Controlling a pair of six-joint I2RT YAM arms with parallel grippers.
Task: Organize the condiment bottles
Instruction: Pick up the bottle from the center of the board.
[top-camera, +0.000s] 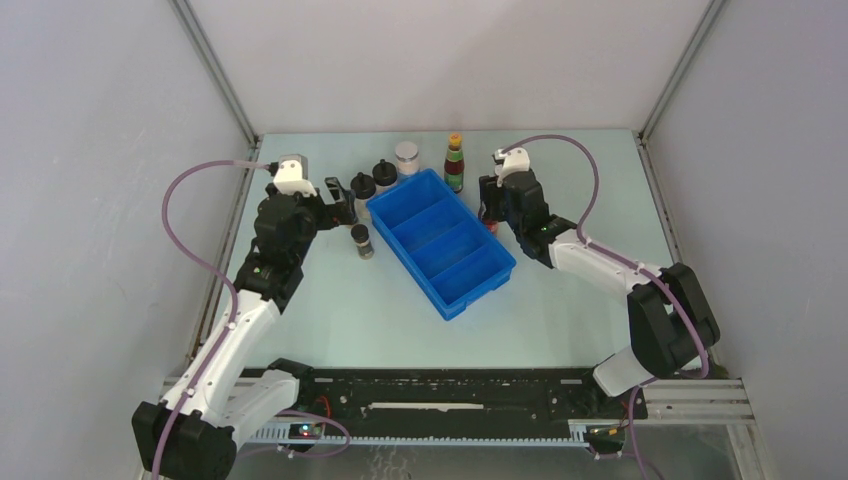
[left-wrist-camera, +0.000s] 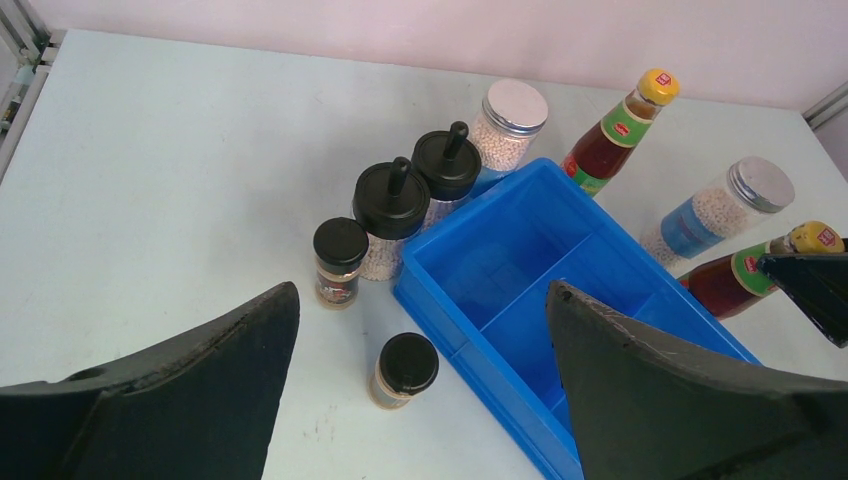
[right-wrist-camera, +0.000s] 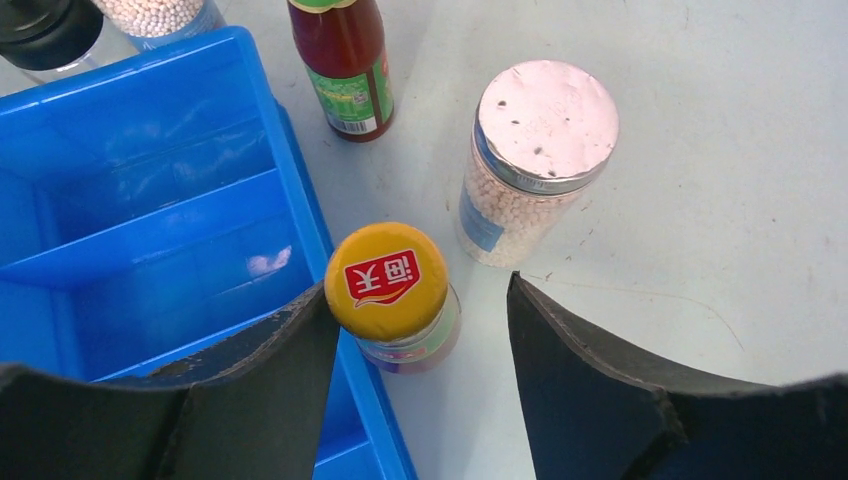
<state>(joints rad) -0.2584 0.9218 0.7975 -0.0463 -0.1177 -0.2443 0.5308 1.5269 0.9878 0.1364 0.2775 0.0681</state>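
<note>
**A:** Bottles (top-camera: 455, 162): where do they stand, and what is around them?

**B:** All on the surface (top-camera: 350, 310), outside the blue tray (top-camera: 468, 272), around its far end. The black-lidded jars (left-wrist-camera: 392, 205) cluster at its left, and a lone jar (left-wrist-camera: 404, 370) stands apart from them. A silver-lidded jar (left-wrist-camera: 510, 125) and a red bottle (left-wrist-camera: 620, 125) stand at the far corner.

**A:** What crowds the right side?

**B:** The tray wall is just beside the yellow-capped bottle (right-wrist-camera: 387, 280), and a second jar (right-wrist-camera: 545, 125) stands near its other side.

**A:** How do they look?

**B:** The bottles hold dark red sauce and have green-and-yellow neck labels. The yellow cap carries a red badge. The silver-lidded jars hold pale beads.

**A:** Which way do they point?

**B:** Every one is upright, long axis vertical, cap up.

**A:** And the fingers?

**B:** The right fingers (right-wrist-camera: 590, 380) are parted astride the yellow cap. One is against it and the other is clear. The left fingers (left-wrist-camera: 200, 380) are wide apart above the surface, near the lone jar.
</note>
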